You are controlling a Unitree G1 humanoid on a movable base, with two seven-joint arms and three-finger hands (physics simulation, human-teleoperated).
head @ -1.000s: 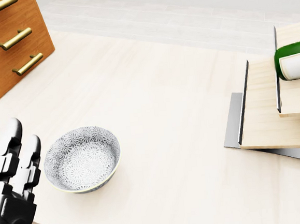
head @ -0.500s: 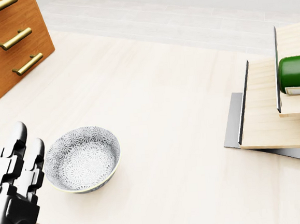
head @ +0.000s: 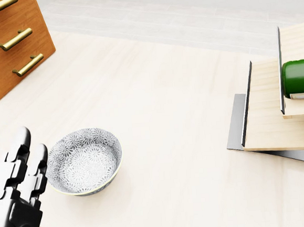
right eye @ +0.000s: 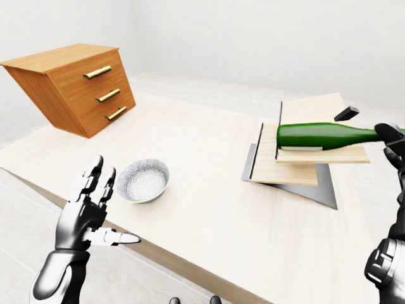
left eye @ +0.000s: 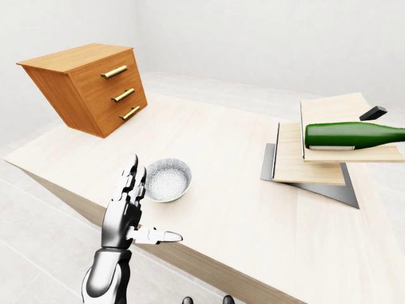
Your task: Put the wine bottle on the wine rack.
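A: Start with the left-eye view. Where is the wine bottle (left eye: 352, 135)?

B: At the right edge of the frame, lying on its side across the top board of the wine rack (left eye: 316, 161), its base toward the frame's middle. I judge the placing nearly done; what is left is letting go and pulling the arm away.

A: And the left hand (left eye: 130, 212)?

B: Low in the frame, left of centre, raised upright with all fingers spread and the thumb pointing right. It holds nothing. The bowl (left eye: 167, 179) sits just to its upper right on the desk (left eye: 215, 202), and the drawer chest (left eye: 88, 85) stands in the upper left.

A: The head view?

B: Only the green base of the bottle shows, at the right edge on the upper board. The left hand's fingers rise at the lower left, beside the bowl.

A: The right-eye view?

B: The right hand (right eye: 393, 142) is at the far right edge, at the bottle's neck end. Its dark fingers seem curled about the neck, but the edge cuts them off, so I cannot tell whether it grips or has loosened.
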